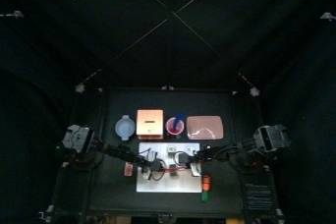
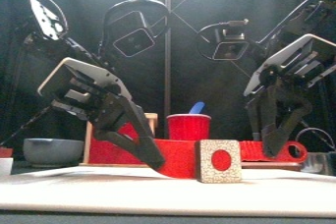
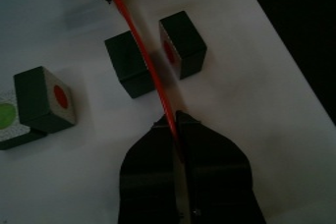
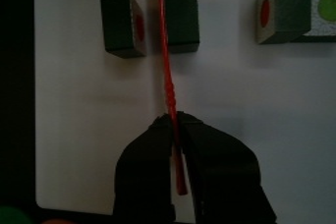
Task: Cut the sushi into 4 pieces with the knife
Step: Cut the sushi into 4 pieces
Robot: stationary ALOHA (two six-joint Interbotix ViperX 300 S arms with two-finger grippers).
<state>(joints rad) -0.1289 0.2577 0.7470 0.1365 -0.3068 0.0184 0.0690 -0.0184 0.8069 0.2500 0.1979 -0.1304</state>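
The left pincer [image 3: 174,130] is clamped tight on the red knife [image 3: 141,51], whose thin blade, seen edge-on, runs between two dark green sushi blocks [image 3: 132,63] on the white cutting board [image 3: 66,194]. The right pincer [image 4: 175,122] is likewise closed on a red knife — whether the same one, I cannot tell. A third sushi piece [image 2: 219,159] with a red centre stands apart from the pair. The board's edge runs close by one block — bare board lies around both pincers.

Left claw [image 3: 174,130] and right claw [image 4: 172,122], both black with 2 grey-sided jaws
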